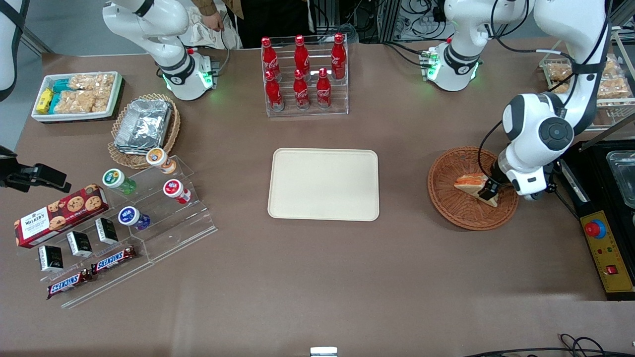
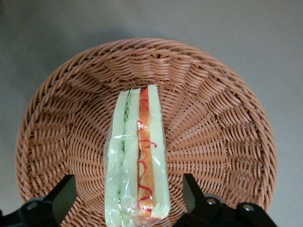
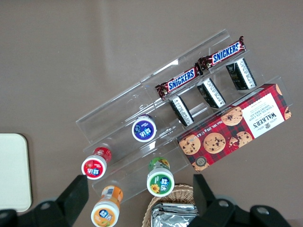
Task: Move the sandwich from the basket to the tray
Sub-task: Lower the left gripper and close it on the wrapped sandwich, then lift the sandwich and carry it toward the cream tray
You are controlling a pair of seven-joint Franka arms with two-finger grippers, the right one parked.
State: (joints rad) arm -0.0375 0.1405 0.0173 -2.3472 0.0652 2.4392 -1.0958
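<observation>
— Fingers [image 2: 59, 198] spread either side of the sandwich [image 2: 138, 158], not yet touching?

— Yes; the gripper [image 2: 128, 201] straddles it for a clean pinch. It stands on edge in the basket [image 2: 222, 118] (wrapped, apparently). Its near end is cut off; the tray [image 1: 323, 184] waits well apart.

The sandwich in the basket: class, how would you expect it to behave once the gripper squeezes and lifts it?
The sandwich looks soft, so it would probably compress between the fingers. Its glossy clear wrap may be slippery. It seems light and should lift easily from the basket, though the layers might shift. The gripper straddles it, open.
</observation>
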